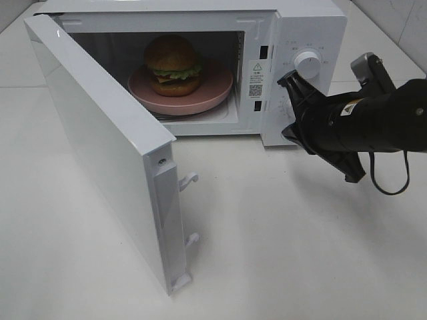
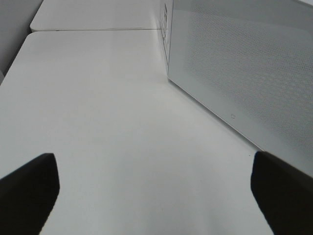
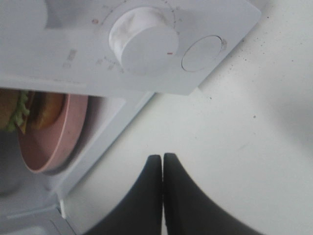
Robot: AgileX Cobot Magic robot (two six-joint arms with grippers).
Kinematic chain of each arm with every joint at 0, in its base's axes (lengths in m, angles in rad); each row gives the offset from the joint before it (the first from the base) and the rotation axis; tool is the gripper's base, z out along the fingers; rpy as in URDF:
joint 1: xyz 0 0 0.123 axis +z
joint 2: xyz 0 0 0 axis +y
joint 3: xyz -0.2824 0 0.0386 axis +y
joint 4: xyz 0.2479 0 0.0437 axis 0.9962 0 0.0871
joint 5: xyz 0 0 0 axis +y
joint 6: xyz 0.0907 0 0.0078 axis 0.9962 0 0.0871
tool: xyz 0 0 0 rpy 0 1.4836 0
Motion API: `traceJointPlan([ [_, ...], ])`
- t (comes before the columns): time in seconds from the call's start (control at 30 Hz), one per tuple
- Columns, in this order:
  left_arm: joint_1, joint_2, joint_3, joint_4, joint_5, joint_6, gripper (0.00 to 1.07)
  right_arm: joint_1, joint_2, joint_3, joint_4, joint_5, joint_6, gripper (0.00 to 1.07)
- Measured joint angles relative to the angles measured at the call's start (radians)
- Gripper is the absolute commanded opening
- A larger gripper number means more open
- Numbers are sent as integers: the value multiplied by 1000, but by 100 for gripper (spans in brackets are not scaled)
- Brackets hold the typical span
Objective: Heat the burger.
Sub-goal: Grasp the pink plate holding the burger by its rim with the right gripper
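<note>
One burger [image 1: 173,65] in one open microwave [image 1: 313,27].
Our right gripper [image 3: 162,157], fingers pressed together, has one of two dials at twelve o'clock and the burger, on one pink plate [image 1: 215,93], at nine; our left gripper [image 2: 154,164] gapes wide above the table [image 2: 122,98].

The right arm [image 1: 373,123] is thick, round and black, with a small pale sticker [image 1: 348,111] on its side. A grey block [image 1: 371,71] sits on top of it, and a thin black cable [image 1: 390,181] hangs in a loop underneath. The right gripper [image 3: 162,159] has two smooth black fingers that curve to thin tips. The left gripper [image 2: 154,164] has blunt black fingers [image 2: 29,191] too.
</note>
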Motion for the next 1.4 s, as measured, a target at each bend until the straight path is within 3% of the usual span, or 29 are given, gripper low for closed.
traceJointPlan([
  [0.23,0,0,0,0,0,0,101,0,-107,0,0,238,-208,0],
  [0.9,0,0,0,0,0,0,101,0,-245,-2,-1,592,-606,0],
  [1.4,0,0,0,0,0,0,101,0,-253,-136,-36,859,-1128,4],
])
